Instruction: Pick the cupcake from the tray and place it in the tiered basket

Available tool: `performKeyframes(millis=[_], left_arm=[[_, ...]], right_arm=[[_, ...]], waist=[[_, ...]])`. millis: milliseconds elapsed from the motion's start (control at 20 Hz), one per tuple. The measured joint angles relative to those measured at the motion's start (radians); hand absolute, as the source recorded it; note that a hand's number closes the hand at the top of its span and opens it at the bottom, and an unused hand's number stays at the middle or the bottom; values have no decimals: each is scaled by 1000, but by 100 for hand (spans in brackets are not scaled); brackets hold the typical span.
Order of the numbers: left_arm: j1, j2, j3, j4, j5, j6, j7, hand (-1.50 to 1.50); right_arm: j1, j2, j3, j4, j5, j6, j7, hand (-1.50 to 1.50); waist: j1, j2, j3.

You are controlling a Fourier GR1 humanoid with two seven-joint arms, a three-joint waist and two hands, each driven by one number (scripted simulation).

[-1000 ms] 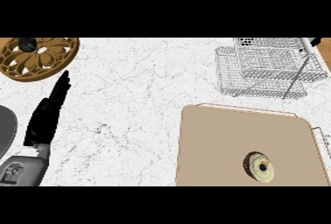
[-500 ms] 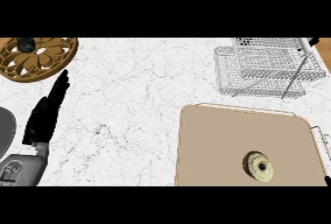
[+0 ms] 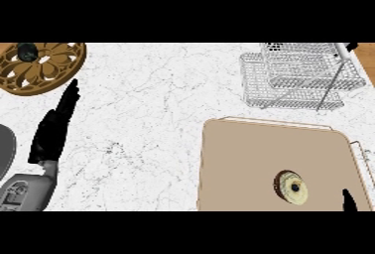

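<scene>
Cupcake, small and round with pale frosting and a dark dot on top [image 3: 292, 187], sits on the flat tan tray [image 3: 249, 163], near the tray's bottom right part. It has not moved from a moment ago. What is new is a black fingertip of the right hand [image 3: 348, 200] poking up at the bottom edge, just to the right of the cupcake. Only that tip shows, so I cannot tell if those fingers are open or curled. I think the hand is coming in to grab the cupcake, so the job has only just begun.

The left hand [image 3: 55, 126] rests at the left side, fingers straight, holding nothing, same as before.

I count one cupcake, one tray, one silver wire tiered basket [image 3: 300, 74] up at the top right of the white marble counter [image 3: 161, 109], and one round brown carved plate [image 3: 40, 67] at the top left.
</scene>
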Motion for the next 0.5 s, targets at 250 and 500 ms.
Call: performKeyframes(millis=[250, 500], left_arm=[[7, 4, 6, -8, -1, -8, 7, 0], [20, 6, 16, -9, 1, -17, -2, 0]], right_arm=[[-48, 22, -36, 50, 0, 33, -3, -150], [-105, 29, -50, 120, -12, 46, -6, -150]], waist=[[-5, -3, 1], [-9, -6, 2]])
